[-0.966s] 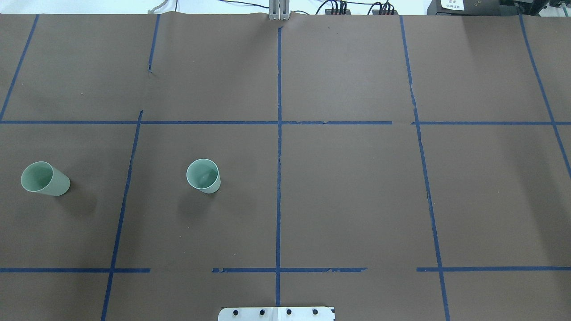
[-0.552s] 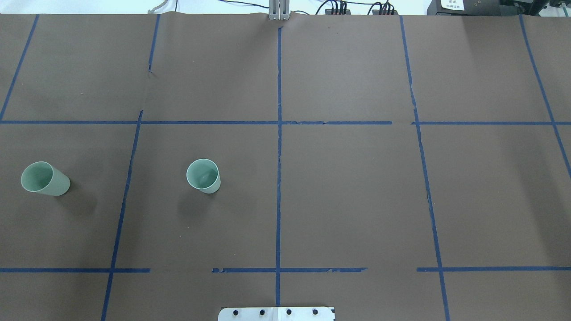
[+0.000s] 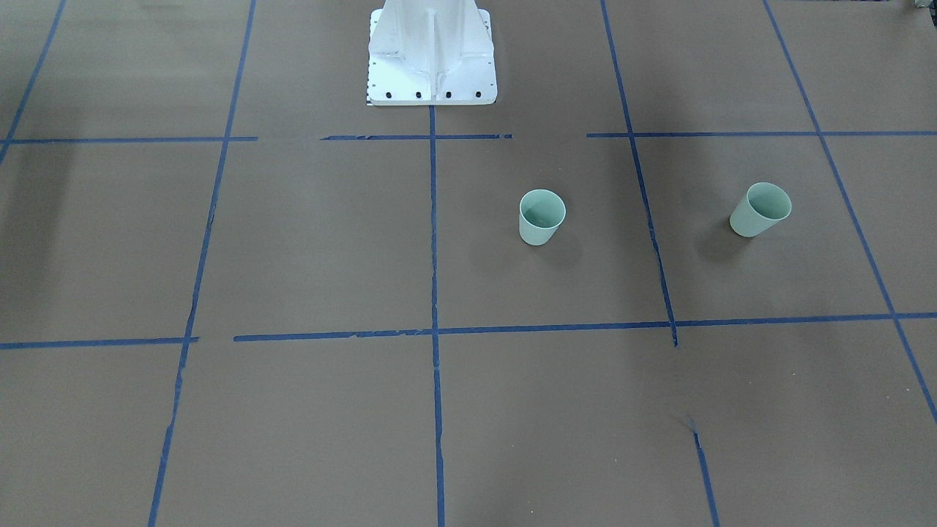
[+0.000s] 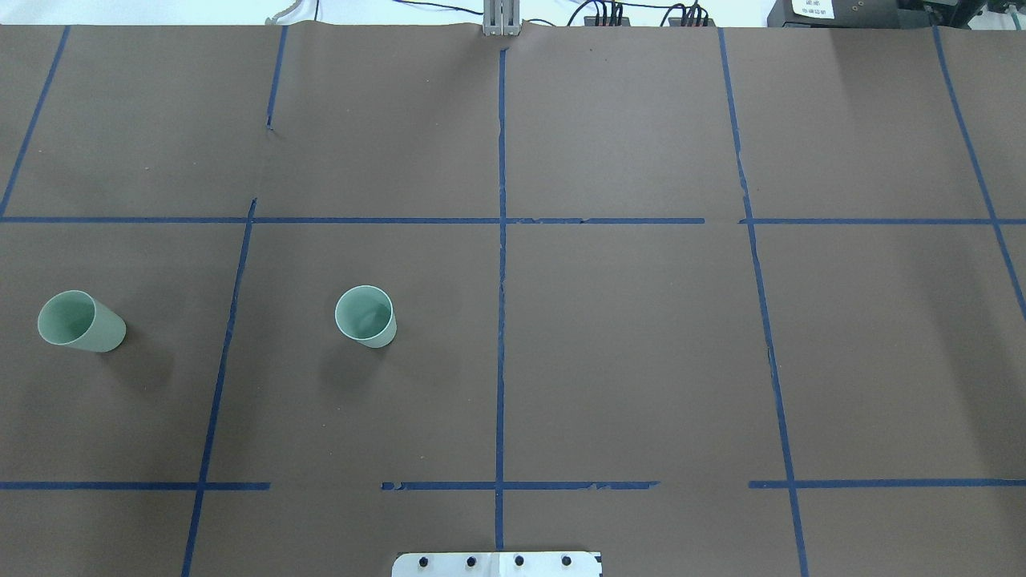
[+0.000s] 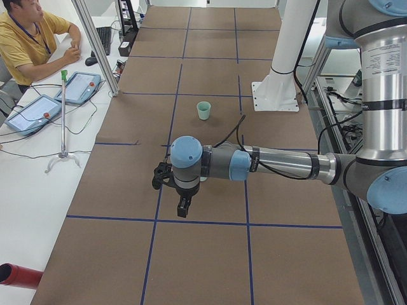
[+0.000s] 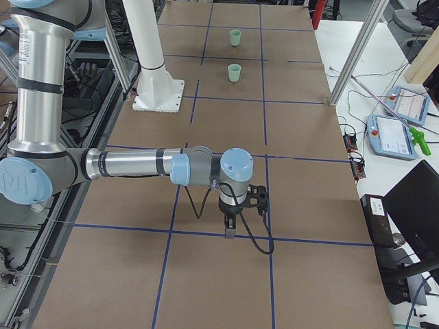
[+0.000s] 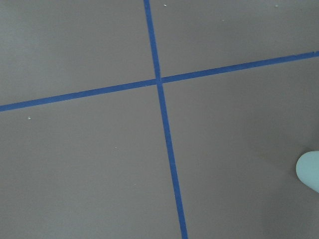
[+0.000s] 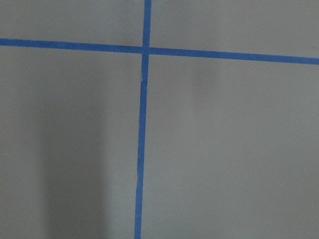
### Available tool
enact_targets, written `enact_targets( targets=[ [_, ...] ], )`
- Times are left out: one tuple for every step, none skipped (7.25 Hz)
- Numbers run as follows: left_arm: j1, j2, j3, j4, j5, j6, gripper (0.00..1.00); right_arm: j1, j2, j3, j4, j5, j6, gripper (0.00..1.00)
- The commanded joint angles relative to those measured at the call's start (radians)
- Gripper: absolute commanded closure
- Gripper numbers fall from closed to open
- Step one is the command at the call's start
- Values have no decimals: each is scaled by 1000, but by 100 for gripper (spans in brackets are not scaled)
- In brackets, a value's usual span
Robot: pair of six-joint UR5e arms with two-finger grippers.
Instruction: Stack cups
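Two pale mint-green cups stand upright and apart on the brown table. One cup is left of the centre tape line. The other cup is near the table's left end. Both show in the exterior right view, the nearer cup and the farther cup. A pale cup edge shows in the left wrist view. My left gripper and right gripper hang above the table, far from the cups, and show only in side views. I cannot tell whether they are open or shut.
Blue tape lines split the table into squares. The white robot base plate sits at the robot's edge of the table. An operator with tablets sits across the table, toward the right end. A slim stand is there too.
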Motion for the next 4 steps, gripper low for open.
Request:
enact_targets(
  targets=[
    [162, 12, 4, -223, 1, -317, 0, -1, 0, 0, 0, 0, 0, 0],
    [239, 36, 4, -350, 17, -498, 0, -1, 0, -2, 0, 0, 0, 0],
    [337, 66, 6, -507, 84, -699, 0, -1, 0, 0, 0, 0, 0, 0],
    [409, 69, 15, -601, 112, -865, 0, -1, 0, 0, 0, 0, 0, 0]
  ],
)
